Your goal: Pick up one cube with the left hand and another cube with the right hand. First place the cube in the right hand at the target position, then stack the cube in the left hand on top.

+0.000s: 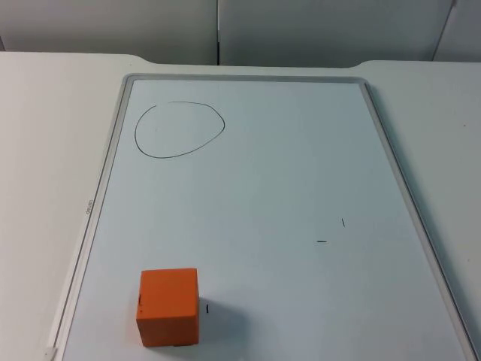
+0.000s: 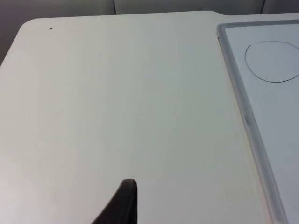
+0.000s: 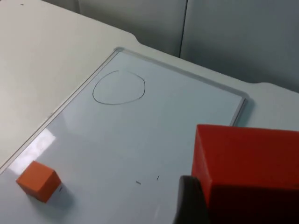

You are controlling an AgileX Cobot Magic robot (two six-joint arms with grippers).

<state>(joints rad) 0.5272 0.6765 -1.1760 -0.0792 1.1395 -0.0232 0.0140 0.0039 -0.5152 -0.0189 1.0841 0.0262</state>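
The right gripper (image 3: 198, 205) is clamped on a red cube (image 3: 247, 172), carried high above the whiteboard (image 1: 263, 188) with the cube pressed against its finger. An orange cube (image 1: 168, 306) sits flat on the board near its front left edge, well apart from the drawn circle (image 1: 179, 129) at the far left, which I judge to be the target. The left gripper (image 2: 122, 200) hangs over bare table (image 2: 117, 93) beside the board's frame; whether its fingers are apart or together I cannot tell. Both cubes look rigid, light and smooth-faced, likely foam or plastic, so a grip across two opposite flat faces, centred and square, should hold without slipping. A corner grip would probably twist the orange cube, and a tilted hold would spoil the stack.
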